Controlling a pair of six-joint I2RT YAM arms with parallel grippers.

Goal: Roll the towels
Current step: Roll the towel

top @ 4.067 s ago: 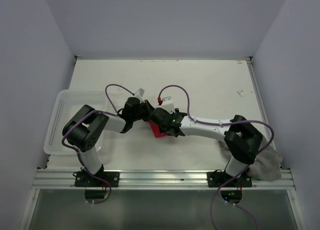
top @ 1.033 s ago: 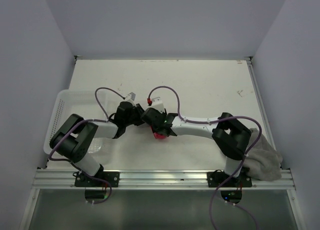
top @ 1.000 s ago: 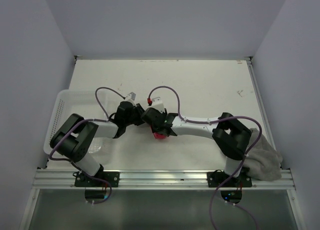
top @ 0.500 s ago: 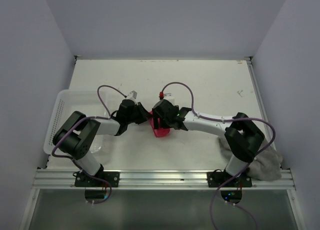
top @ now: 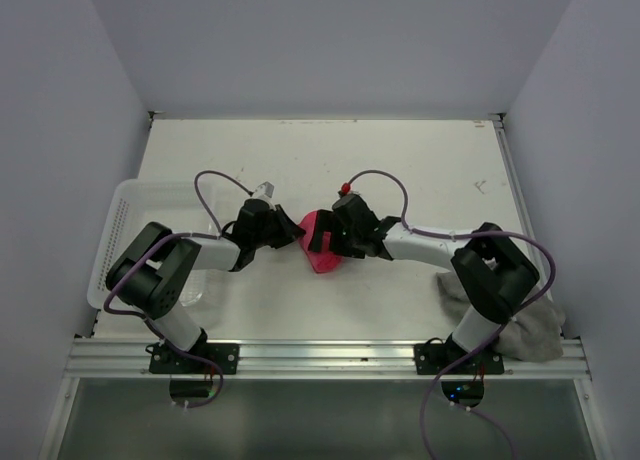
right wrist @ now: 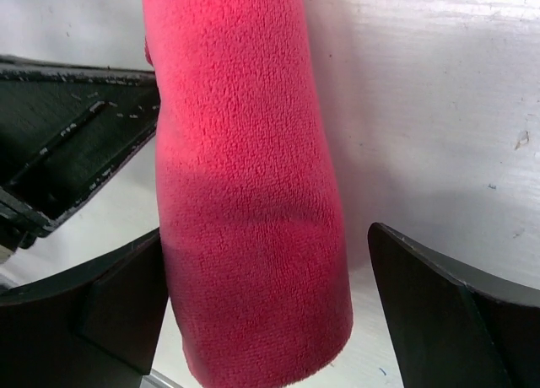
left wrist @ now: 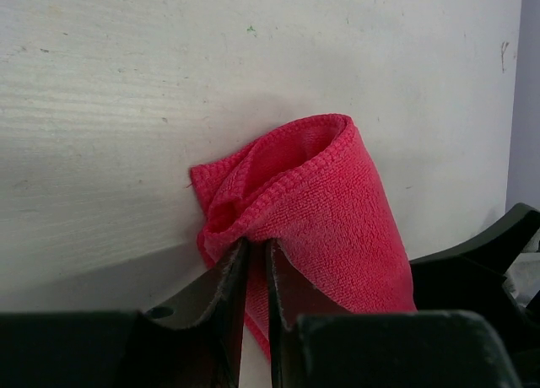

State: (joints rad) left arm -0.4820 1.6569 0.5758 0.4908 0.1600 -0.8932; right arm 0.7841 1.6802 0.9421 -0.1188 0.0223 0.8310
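The pink towel [top: 322, 252] lies on the white worktop [top: 400, 170] as a loose, stubby roll, directly between the two tools that meet over the middle of the surface. In the left wrist view the pink towel [left wrist: 321, 202] sits just ahead of the left tool [left wrist: 253, 249], its open spiral end turned toward the camera. The two dark fingers stand almost together, pinching a thin fold at the roll's near corner. From above, the left tool [top: 291, 237] touches the roll's left side. The right tool [top: 330, 247] comes in from the opposite side, its jaws spread wide. In the right wrist view the pink towel [right wrist: 245, 185] runs lengthwise up the gap of the right tool [right wrist: 266, 236]. One finger is just beside its left flank, and the other stands clear to the right over bare worktop [right wrist: 439, 84]. Whether the left finger touches the cloth cannot be told. The grey towel [top: 530, 330] lies crumpled well behind the right tool, against that arm's base at the near right corner of the worktop. A white perforated basket [top: 118, 230] sits behind the left tool, at the worktop's left edge beside that arm's elbow.
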